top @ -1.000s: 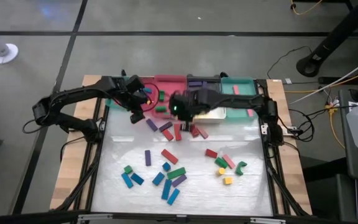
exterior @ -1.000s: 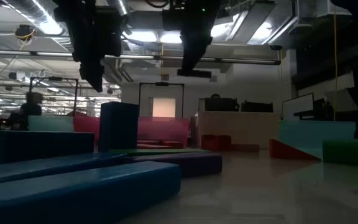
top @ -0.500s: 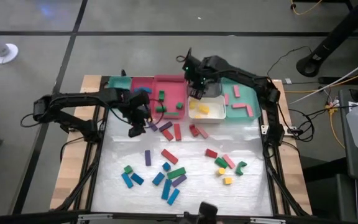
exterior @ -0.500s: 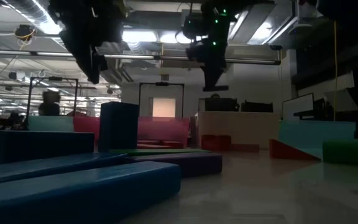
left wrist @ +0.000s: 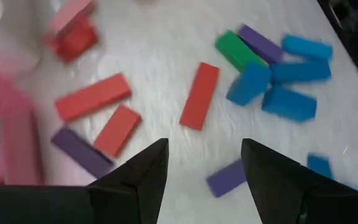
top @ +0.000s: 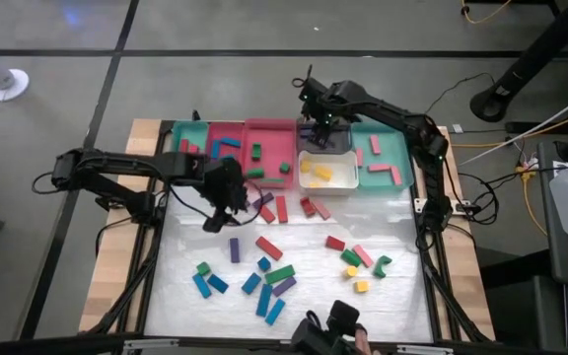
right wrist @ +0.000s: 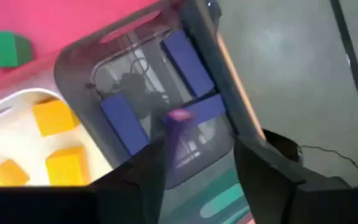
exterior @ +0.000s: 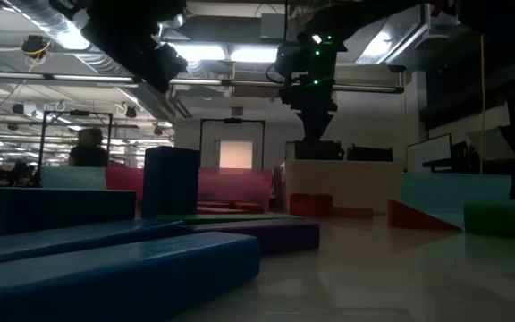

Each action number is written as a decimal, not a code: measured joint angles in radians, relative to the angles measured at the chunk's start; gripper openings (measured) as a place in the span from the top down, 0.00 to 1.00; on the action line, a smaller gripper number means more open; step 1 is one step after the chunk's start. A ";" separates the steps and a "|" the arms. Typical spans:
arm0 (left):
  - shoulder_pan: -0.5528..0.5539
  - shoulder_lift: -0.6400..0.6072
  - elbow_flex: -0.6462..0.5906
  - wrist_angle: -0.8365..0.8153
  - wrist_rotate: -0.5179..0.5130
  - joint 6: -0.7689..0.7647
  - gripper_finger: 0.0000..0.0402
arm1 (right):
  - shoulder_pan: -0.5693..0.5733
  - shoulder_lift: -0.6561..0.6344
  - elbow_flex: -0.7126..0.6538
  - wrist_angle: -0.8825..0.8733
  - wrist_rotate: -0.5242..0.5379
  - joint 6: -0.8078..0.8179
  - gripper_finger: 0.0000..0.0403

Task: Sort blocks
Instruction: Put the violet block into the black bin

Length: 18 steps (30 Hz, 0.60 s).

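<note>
Right tool (right wrist: 194, 155) released over black tray (right wrist: 86, 68), purple block (right wrist: 178, 134) between fingers; left tool (left wrist: 204, 165) released above worktop (left wrist: 166, 37).

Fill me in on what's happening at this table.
Two robot arms are sorting coloured blocks into trays by colour. The right end effector hangs over the black tray, with a purple block between its fingers, above the purple ones lying in that tray. The left end effector hovers open and empty over the loose blocks on the white mat, high above them. Many blocks are unsorted.
</note>
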 joint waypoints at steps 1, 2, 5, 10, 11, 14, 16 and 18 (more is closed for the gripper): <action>-0.013 0.000 -0.001 -0.001 0.000 0.053 0.52 | 0.000 0.000 0.001 0.004 0.001 0.001 0.52; -0.027 0.000 -0.003 0.001 0.000 0.104 0.52 | 0.001 0.000 0.001 0.007 0.001 0.001 0.49; -0.073 0.000 -0.027 0.003 0.000 0.277 0.52 | 0.003 0.000 0.001 0.006 0.000 0.016 0.44; -0.148 0.014 -0.081 0.009 0.000 0.555 0.52 | 0.006 0.000 0.001 0.006 -0.024 0.080 0.40; -0.160 0.021 -0.090 0.012 0.000 0.579 0.52 | 0.006 0.000 0.001 0.006 -0.027 0.085 0.40; -0.187 0.051 -0.118 0.045 -0.003 0.602 0.52 | 0.010 0.000 0.001 0.004 -0.028 0.106 0.40; -0.198 0.077 -0.128 0.074 -0.004 0.614 0.52 | 0.016 0.000 0.001 0.005 -0.027 0.107 0.40; -0.206 0.106 -0.133 0.104 -0.004 0.630 0.52 | 0.019 0.000 0.001 0.005 -0.029 0.107 0.40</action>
